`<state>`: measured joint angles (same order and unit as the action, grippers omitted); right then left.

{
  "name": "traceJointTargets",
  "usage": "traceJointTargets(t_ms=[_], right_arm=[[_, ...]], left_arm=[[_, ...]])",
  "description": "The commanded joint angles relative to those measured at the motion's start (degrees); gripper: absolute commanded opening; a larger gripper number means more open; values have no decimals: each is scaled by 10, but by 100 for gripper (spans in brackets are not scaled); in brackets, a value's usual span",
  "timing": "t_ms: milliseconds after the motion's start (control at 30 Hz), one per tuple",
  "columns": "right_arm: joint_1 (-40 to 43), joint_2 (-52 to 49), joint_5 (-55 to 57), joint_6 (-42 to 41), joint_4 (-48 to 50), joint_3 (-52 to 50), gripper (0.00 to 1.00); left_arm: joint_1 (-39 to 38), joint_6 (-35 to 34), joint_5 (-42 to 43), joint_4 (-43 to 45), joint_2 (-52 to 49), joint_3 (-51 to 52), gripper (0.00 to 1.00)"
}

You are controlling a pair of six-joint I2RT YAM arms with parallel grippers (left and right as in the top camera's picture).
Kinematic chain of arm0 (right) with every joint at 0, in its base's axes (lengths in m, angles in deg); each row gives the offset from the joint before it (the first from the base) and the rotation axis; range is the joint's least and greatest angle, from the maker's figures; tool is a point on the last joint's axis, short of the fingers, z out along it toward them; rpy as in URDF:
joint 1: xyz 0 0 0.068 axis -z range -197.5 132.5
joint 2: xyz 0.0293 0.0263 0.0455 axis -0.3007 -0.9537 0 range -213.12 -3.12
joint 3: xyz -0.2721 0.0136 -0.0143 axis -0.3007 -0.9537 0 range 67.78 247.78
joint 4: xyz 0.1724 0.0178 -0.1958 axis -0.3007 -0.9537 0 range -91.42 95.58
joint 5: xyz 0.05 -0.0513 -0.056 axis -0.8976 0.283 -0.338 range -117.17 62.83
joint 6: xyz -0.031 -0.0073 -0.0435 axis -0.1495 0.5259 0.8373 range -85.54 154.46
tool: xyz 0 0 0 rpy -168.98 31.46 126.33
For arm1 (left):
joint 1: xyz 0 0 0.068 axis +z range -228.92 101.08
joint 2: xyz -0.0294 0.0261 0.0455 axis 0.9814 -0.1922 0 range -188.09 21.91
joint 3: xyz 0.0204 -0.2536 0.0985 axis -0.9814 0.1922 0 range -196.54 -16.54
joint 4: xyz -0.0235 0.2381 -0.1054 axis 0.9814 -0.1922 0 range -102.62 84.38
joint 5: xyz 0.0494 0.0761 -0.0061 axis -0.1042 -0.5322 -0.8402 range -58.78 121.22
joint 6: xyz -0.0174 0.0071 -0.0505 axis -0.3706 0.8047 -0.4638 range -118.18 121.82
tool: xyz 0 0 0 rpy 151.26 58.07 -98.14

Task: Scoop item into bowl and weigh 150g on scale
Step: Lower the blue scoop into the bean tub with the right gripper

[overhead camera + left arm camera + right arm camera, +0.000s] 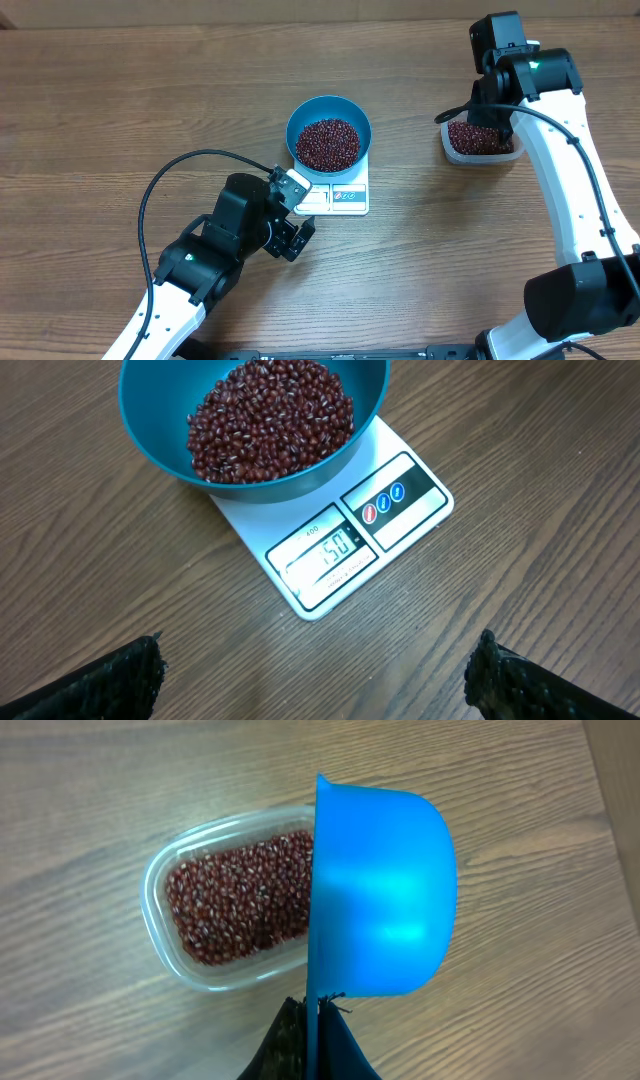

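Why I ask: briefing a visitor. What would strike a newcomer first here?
A light blue bowl of dark red beans sits on the white scale at mid-table, its display seemingly reading 150. At the far right, the right gripper holds a bright blue scoop on edge over a clear tub of beans.

The worktop (pixel 120 80) in front of me is brown wood, its grain running from left to right. Two things lie directly on it. The scale (pixel 345 197), flat, white and rectangular, sits near the middle, with its display and button edge turned toward my side. From my left wrist it looks slightly askew to the grain. The tub (pixel 480 159), clear plastic with rounded corners, sits on my right and a little farther back. It is well apart from the scale, and wood grain shows between the two.
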<state>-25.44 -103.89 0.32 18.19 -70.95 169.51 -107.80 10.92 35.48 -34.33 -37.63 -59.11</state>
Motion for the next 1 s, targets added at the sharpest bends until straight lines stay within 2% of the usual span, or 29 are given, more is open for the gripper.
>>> traceJointTargets(t_ms=[0,133,333,467,967], right_arm=[[1,9,-8,-100,14,13,4],[3,9,-104,-220,49,-2,4],[3,8,-118,-331,117,-60,4],[3,8,-118,-365,131,-88,4],[3,8,-98,-393,154,-120,4]], left_arm=[[-4,-5,-2,0,-3,4,100],[-4,-5,-2,0,-3,4,100],[-4,-5,-2,0,-3,4,100],[-4,-5,-2,0,-3,4,100],[-4,-5,-2,0,-3,4,100]])
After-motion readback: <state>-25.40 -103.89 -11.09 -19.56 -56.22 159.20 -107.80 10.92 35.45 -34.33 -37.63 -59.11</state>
